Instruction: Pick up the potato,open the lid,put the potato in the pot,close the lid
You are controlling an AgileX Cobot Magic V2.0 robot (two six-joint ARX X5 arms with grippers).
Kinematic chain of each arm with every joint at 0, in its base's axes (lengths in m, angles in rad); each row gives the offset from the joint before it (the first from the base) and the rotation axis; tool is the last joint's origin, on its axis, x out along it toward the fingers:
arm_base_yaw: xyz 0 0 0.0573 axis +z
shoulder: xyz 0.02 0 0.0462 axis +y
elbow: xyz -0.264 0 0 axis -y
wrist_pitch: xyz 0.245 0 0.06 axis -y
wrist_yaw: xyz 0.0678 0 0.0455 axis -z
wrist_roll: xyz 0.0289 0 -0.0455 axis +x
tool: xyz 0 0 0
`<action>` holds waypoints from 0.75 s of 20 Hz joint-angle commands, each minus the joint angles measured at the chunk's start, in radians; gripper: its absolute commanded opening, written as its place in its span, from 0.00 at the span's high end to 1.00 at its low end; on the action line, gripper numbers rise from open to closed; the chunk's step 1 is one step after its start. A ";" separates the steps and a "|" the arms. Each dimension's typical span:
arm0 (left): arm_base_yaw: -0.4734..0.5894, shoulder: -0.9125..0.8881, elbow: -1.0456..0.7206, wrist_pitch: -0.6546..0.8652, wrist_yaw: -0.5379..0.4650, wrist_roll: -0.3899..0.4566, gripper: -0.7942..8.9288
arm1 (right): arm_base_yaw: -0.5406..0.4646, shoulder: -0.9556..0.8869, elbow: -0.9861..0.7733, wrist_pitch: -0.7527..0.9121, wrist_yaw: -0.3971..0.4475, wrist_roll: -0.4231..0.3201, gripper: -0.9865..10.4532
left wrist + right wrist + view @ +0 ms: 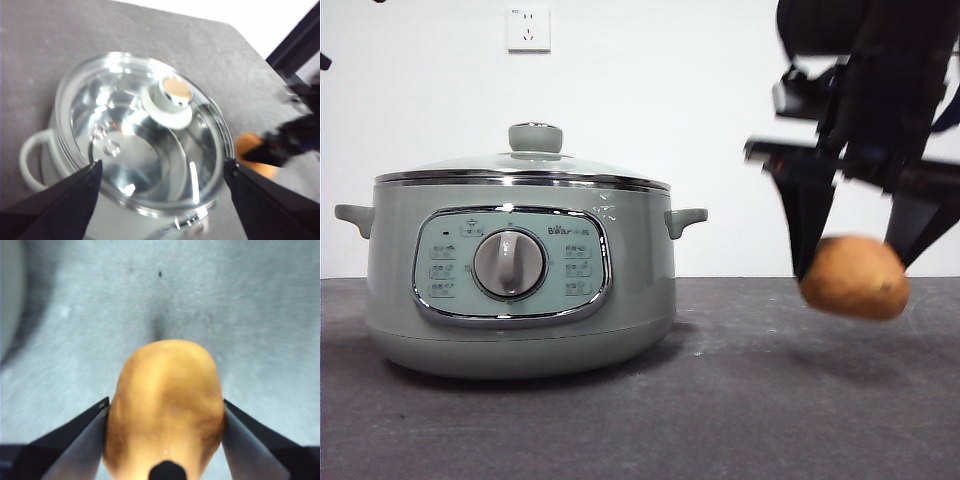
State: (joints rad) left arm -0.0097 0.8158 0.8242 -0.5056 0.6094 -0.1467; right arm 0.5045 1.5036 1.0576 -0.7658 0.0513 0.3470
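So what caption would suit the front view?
Right gripper lifts the potato clear of the table, beside the lidded pot.

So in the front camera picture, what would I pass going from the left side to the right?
Pot's left side handle → the pot with the lid closed on top → pot's right side handle → the right gripper holding the potato lifted off the table.

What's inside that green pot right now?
The glass lid sits closed on the pot. Through it only shiny bare metal shows, with glare hiding parts. The potato is outside, held in the right gripper.
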 commanded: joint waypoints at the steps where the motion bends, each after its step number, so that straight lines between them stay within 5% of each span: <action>1: -0.039 0.035 0.053 0.026 -0.049 -0.010 0.50 | 0.000 -0.060 0.001 -0.028 0.005 -0.028 0.89; 11: -0.383 0.415 0.338 0.050 -0.452 0.046 0.50 | 0.000 -0.195 0.001 -0.068 0.009 -0.034 0.89; 15: -0.444 0.545 0.342 0.114 -0.534 0.047 0.50 | 0.000 -0.195 0.001 -0.073 0.009 -0.034 0.89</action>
State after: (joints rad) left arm -0.4519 1.3586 1.1645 -0.4004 0.0807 -0.1120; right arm 0.5041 1.3113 1.0584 -0.8394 0.0559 0.3210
